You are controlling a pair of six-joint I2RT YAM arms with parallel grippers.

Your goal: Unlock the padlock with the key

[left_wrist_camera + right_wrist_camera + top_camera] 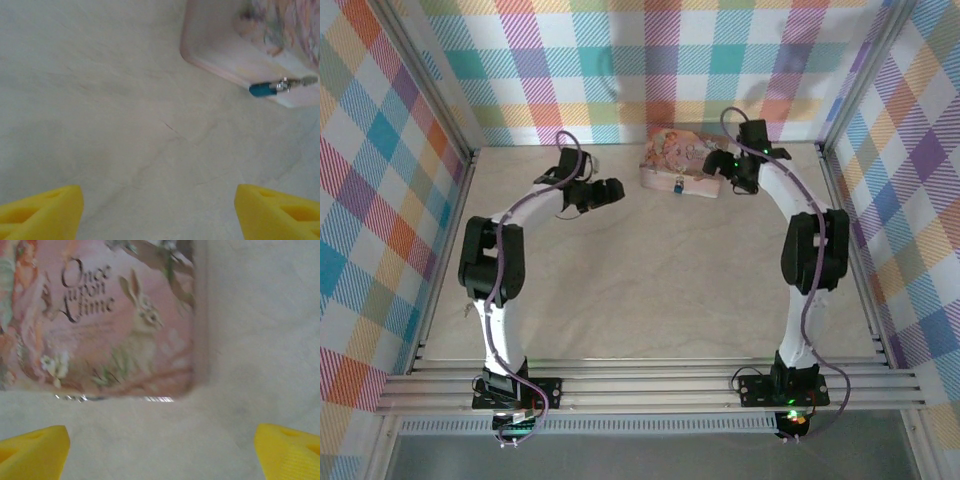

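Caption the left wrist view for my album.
Left end effector open above the table, pink tin and blue padlock ahead.

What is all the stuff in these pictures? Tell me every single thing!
tin box: one, pink with a rabbit picture, far side of the table
padlock: one, tiny, blue and silvery, on the tin's near side
table: one, pale beige, under everything
walls: three, rainbow checks, around the table
rails: several, silver, table's near edge
left arm: one, white and black, left
right arm: one, white and black, right
left claw: one, yellow fingers, open, over bare table
right claw: one, yellow fingers, open, by the tin
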